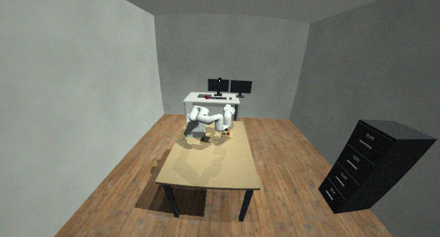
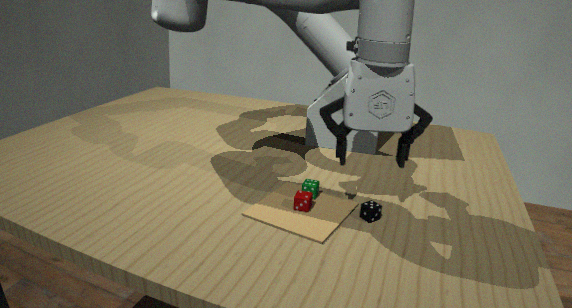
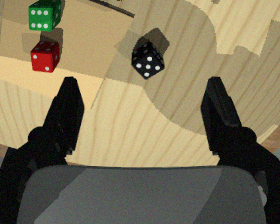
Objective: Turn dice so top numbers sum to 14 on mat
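Observation:
The light wooden mat [image 2: 300, 223] [image 3: 91, 57] lies flat on the table. A green die [image 2: 310, 188] [image 3: 40, 18] and a red die [image 2: 302, 201] [image 3: 44, 57] stand close together on it, the red nearer the exterior camera. In the wrist view the green die's broad face shows six pips and the red's shows two. A black die [image 2: 371, 211] [image 3: 148, 61] rests on the table just off the mat's right edge; its broad face in the wrist view shows five pips. Which faces are uppermost is hard to tell. My gripper [image 2: 372, 164] [image 3: 142, 91] is open and empty, above the table.
The table [image 1: 215, 162] [image 2: 150, 201] carries the arm's base [image 2: 325, 126] behind the dice. Arm shadows fall across the mat and around the black die. A desk [image 1: 192, 98] with monitors stands beyond the table, and a black cabinet [image 1: 388, 170] stands at the right.

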`<state>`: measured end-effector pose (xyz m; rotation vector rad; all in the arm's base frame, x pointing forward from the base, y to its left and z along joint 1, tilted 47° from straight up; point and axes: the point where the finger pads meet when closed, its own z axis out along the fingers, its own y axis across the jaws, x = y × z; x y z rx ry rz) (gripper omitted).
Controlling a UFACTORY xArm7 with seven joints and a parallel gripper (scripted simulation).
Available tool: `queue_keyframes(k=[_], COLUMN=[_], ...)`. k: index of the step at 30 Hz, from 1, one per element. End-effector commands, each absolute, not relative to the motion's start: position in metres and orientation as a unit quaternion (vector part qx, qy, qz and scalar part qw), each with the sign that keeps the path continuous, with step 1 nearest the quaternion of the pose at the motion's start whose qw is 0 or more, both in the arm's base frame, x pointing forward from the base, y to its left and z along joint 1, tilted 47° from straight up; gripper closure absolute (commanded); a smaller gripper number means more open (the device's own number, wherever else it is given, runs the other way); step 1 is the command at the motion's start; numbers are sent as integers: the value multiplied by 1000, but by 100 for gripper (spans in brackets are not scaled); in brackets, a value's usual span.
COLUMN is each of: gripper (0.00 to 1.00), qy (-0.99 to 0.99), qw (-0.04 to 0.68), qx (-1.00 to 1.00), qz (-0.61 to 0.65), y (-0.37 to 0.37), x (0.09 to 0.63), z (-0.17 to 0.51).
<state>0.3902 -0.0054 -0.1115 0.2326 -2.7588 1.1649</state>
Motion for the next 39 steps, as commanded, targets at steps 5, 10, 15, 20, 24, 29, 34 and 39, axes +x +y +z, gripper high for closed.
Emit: queue_keyframes(k=[5, 10, 15, 20, 24, 29, 34, 39], gripper=[0, 0, 0, 0, 0, 0, 0, 0], qy=[-918, -913, -905, -897, -881, -866, -859, -858], qw=[10, -23, -50, -69, -100, -124, -133, -135], qx=[-38, -106, -161, -200, -261, -308, -327, -330], qz=[394, 394, 391, 389, 382, 375, 372, 371], y=[0, 2, 3, 4, 6, 8, 8, 9], x=[394, 396, 398, 399, 402, 404, 405, 405], z=[-113, -114, -115, -115, -116, -116, -116, -116])
